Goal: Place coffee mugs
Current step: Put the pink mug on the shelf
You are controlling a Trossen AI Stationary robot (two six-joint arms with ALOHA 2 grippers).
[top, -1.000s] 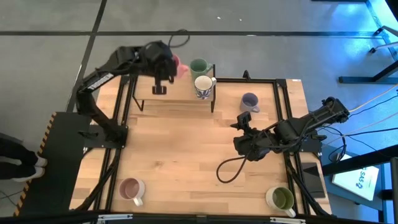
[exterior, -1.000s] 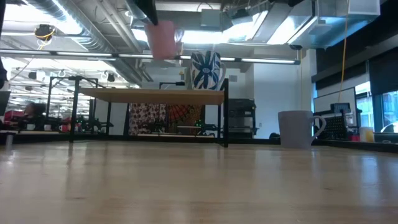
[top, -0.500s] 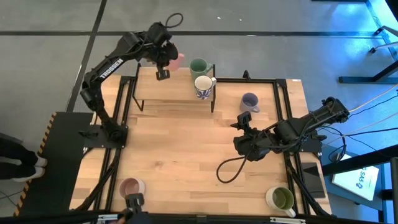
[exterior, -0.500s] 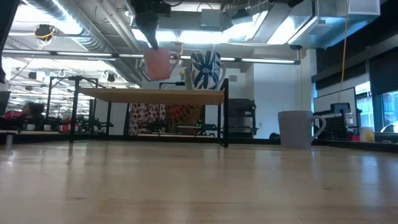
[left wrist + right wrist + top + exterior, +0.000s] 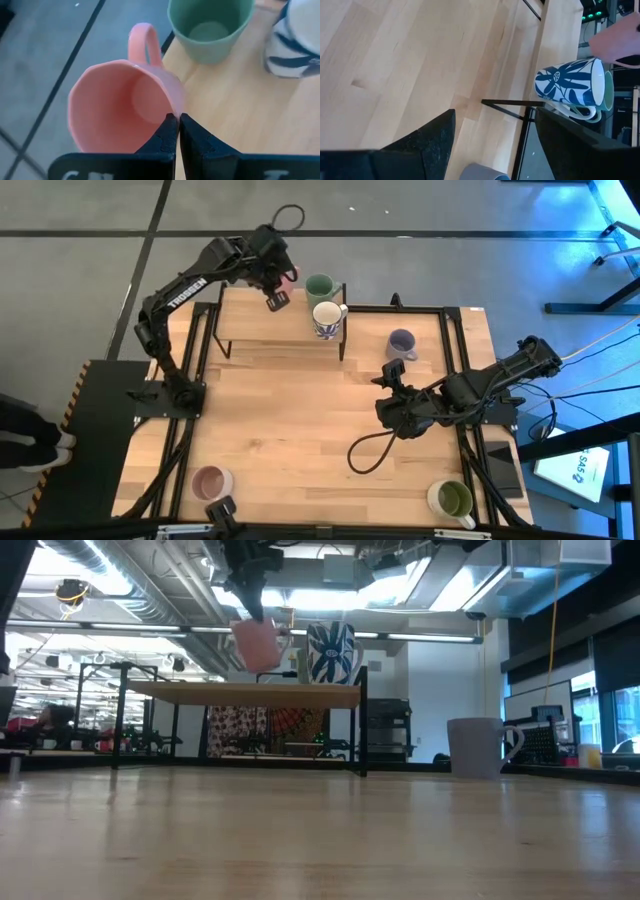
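Note:
My left gripper [image 5: 276, 280] is shut on the pink mug [image 5: 120, 105], which hangs just above the far edge of the raised wooden shelf [image 5: 245, 692]. The same pink mug [image 5: 258, 643] shows tilted in the low view. On the shelf beside it stand the dark green mug [image 5: 320, 287] and the white mug with blue pattern [image 5: 328, 318]. The lavender mug [image 5: 401, 343] stands on the table right of the shelf. Near the table's front edge are the beige-pink mug [image 5: 210, 482] and the cream mug with olive inside [image 5: 452, 498]. My right gripper [image 5: 390, 415] is open over the table's right half. My left gripper pinches the pink mug's rim wall [image 5: 172, 107] about a quarter turn from its handle [image 5: 145, 42], one finger [image 5: 167, 135] inside and the other finger [image 5: 192, 140] outside. The fingers come from above, pointing down. The mug is lifted clear and tilted.
The shelf stands on thin black legs [image 5: 362, 730] at the table's far side. A black cable [image 5: 365, 455] loops on the table below the right arm. A dark flat device [image 5: 500, 470] lies at the right edge. Bare wood lies in the table's middle [image 5: 290, 420].
My left gripper has moved toward the table's far edge and to the right, toward the green mug, and has come down. The pink mug it carries has sunk close to shelf height and now hangs tilted. The right arm has kept still.

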